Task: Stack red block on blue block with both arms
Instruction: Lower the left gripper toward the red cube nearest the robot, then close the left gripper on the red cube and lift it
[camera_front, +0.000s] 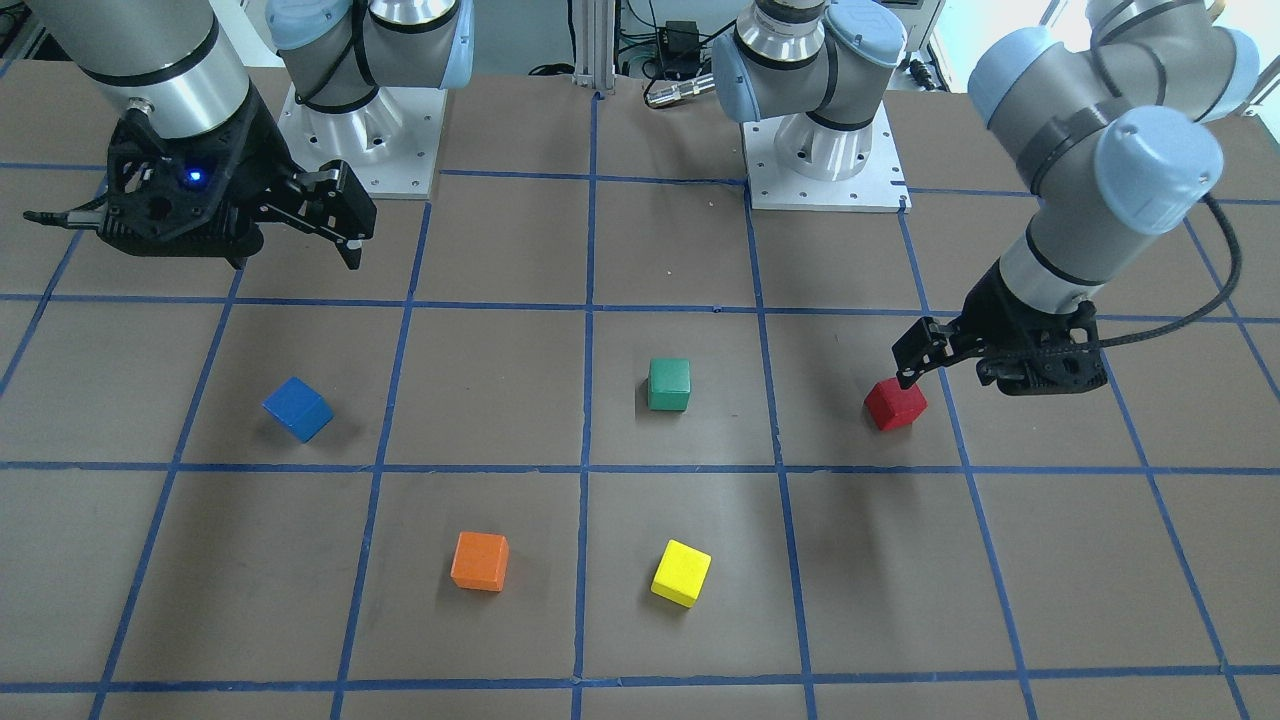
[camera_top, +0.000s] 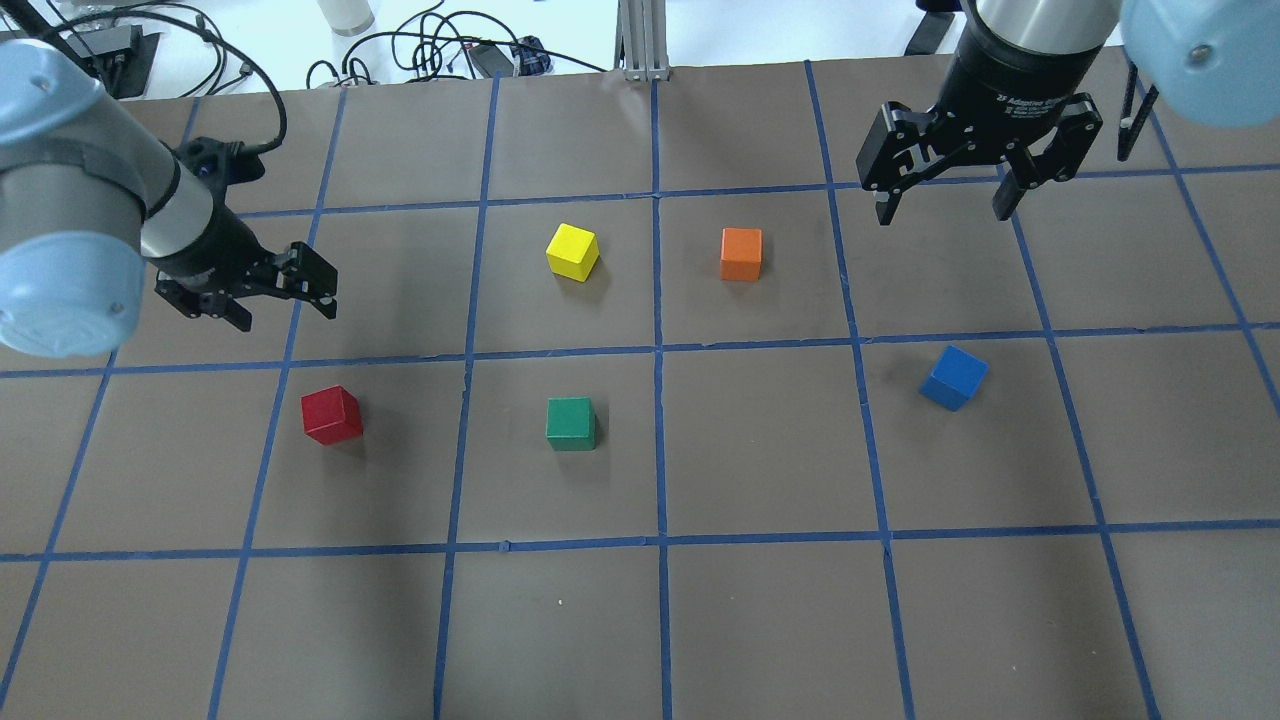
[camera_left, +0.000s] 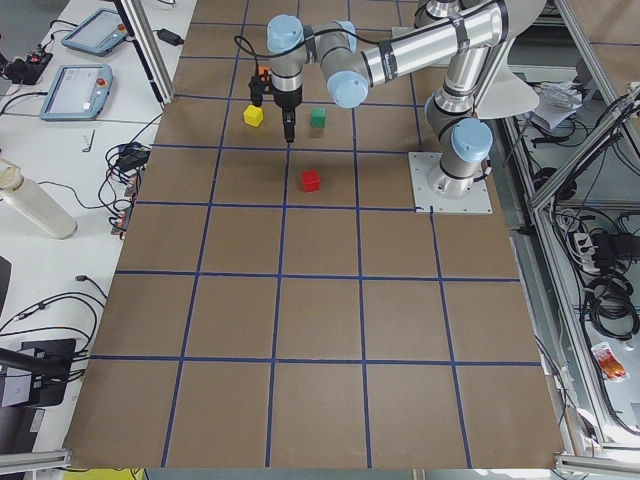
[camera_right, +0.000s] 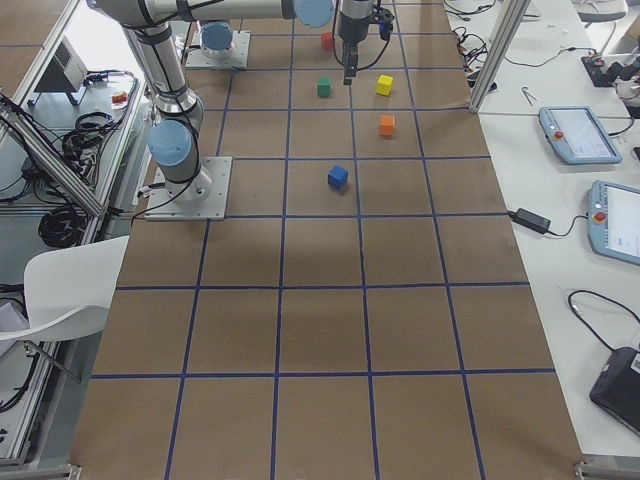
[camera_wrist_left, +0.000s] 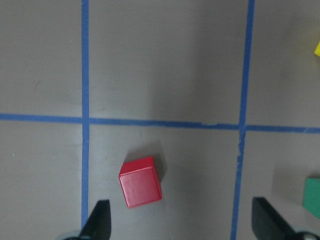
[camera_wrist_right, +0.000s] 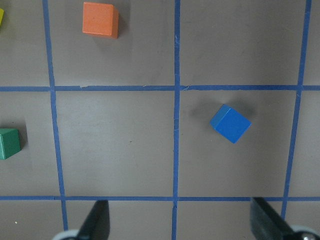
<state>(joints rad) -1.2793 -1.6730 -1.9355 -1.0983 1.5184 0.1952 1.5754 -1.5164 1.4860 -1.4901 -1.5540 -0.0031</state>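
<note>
Front view, green block (camera_front: 669, 385): sits on the brown table (camera_front: 500, 350); used here as the landmark.
Front view, red block (camera_front: 895, 404): flat on the table to the picture's right of the green block, well apart from it, in the next taped square.
Front view, blue block (camera_front: 298, 408): to the picture's left of the green block, farther off than the red block, turned cornerwise.
Front view, left gripper (camera_front: 915, 372): on the far side of the red block from the green block, with its tips overlapping the red block's top edge in this picture.
Overhead, left gripper: jaws spread and empty, up and left of the green block, clear of the red block.
Overhead, right gripper (camera_top: 940, 213): jaws spread wide and empty, well right of the green block.
Left wrist view, red block: low between the parted left fingers (camera_wrist_left: 98, 220), nearer this one and not touching it; the green block's edge shows at the right border.
Right wrist view, blue block: ahead of the parted right fingers (camera_wrist_right: 97, 220); the green block is at the left border.
</note>
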